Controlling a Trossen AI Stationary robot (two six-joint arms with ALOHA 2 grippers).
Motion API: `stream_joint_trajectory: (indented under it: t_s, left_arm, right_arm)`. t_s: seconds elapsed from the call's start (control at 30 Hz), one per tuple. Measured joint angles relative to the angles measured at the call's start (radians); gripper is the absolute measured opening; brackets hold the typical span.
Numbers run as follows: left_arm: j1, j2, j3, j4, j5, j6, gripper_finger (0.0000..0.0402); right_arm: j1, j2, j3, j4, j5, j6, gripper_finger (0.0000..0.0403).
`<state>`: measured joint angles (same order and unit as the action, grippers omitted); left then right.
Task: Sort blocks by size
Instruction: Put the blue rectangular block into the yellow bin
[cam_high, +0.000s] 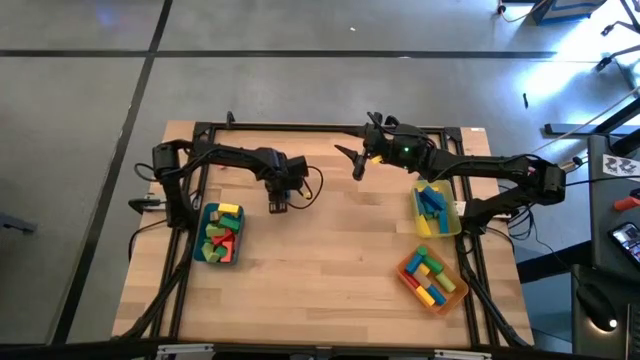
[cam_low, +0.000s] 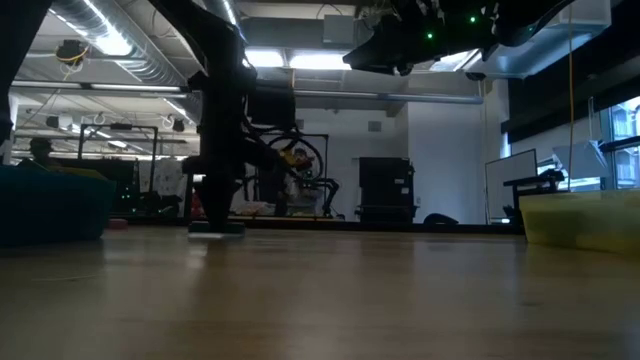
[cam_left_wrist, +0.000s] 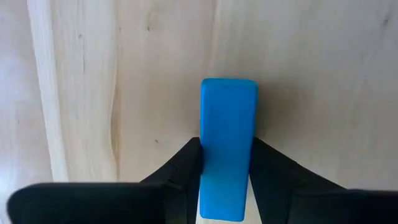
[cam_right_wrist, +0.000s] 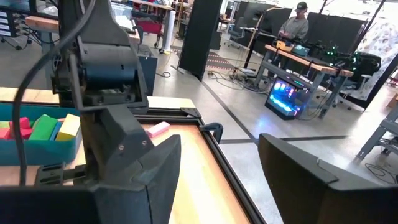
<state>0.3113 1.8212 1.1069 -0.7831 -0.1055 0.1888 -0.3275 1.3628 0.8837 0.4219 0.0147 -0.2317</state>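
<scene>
My left gripper (cam_high: 278, 205) points down at the table right of the teal tray and is shut on a blue bar-shaped block (cam_left_wrist: 228, 143). In the low view the gripper (cam_low: 215, 212) stands at the table top with the block (cam_low: 216, 229) at its tips. My right gripper (cam_high: 358, 162) is open and empty, raised above the table's far middle; it also shows in the right wrist view (cam_right_wrist: 217, 180). Other blocks lie in the teal tray (cam_high: 203, 236), the yellow tray (cam_high: 452, 222) and the orange tray (cam_high: 405, 272). My left gripper pinches the blue bar's two long sides (cam_left_wrist: 205, 163) between its two fingers (cam_left_wrist: 184, 167), near the middle of the bar. The fingers come from above, pointing down, and lie across the bar. The bar lies level, at or just above the table top.
A pink block (cam_right_wrist: 157, 129) lies near the table's far edge by the black frame. The teal tray stands left of my left gripper. The yellow and orange trays stand at the right edge. Bare wood lies between the trays. A person (cam_right_wrist: 295, 25) is at a bench far behind.
</scene>
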Motion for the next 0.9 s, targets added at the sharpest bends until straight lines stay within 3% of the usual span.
stream_joint_trajectory:
  t_s: [0.23, 0.5, 0.7, 0.9]
  left_arm:
    - [-0.04, -0.088, 0.0, -0.035, -0.002, -0.033, 0.0092]
    - [-0.086, -0.293, -0.029, -0.028, -0.003, -0.072, 0.0091]
    - [-0.096, -0.499, -0.143, 0.109, -0.006, -0.077, 0.0096]
    - [-0.096, -0.677, -0.268, 0.33, -0.006, -0.068, 0.0093]
  right_arm:
    - [0.0, 0.0, 0.0, -0.022, 0.0, -0.004, 0.0218]
    - [0.0, 0.0, 0.0, -0.028, 0.0, -0.008, 0.0218]
    - [0.0, 0.0, 0.0, -0.025, -0.053, -0.009, 0.0218]
    - [0.0, 0.015, 0.0, 0.034, -0.202, -0.012, 0.0218]
